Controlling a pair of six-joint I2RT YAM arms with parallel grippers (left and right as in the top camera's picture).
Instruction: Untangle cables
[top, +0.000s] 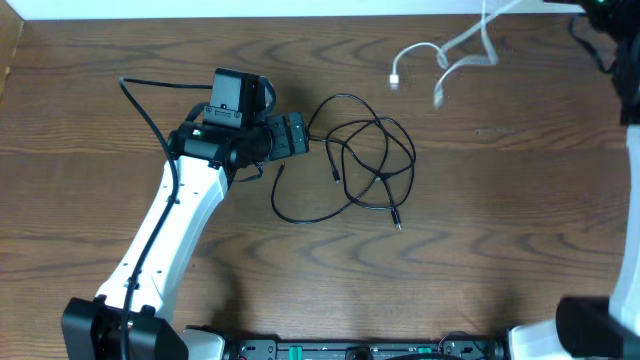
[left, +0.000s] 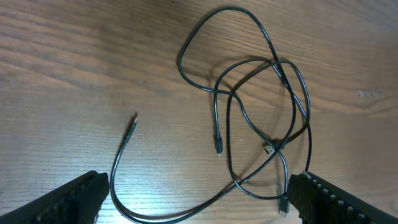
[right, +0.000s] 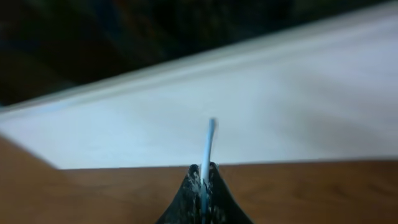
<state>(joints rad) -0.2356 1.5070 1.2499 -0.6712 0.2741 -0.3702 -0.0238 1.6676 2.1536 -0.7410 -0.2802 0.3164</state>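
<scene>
The black cable lies in loose overlapping loops on the wooden table, right of my left gripper. In the left wrist view the black cable lies spread ahead of and between the open, empty left gripper's fingers, with one plug beside the right finger. The white cable hangs raised at the back right, its two plug ends dangling, apart from the black one. My right gripper is shut on the white cable.
The left arm's own thicker black wire curves over the table at the left. The table's far edge and a white wall lie just beyond the right gripper. The right arm is at the top right corner.
</scene>
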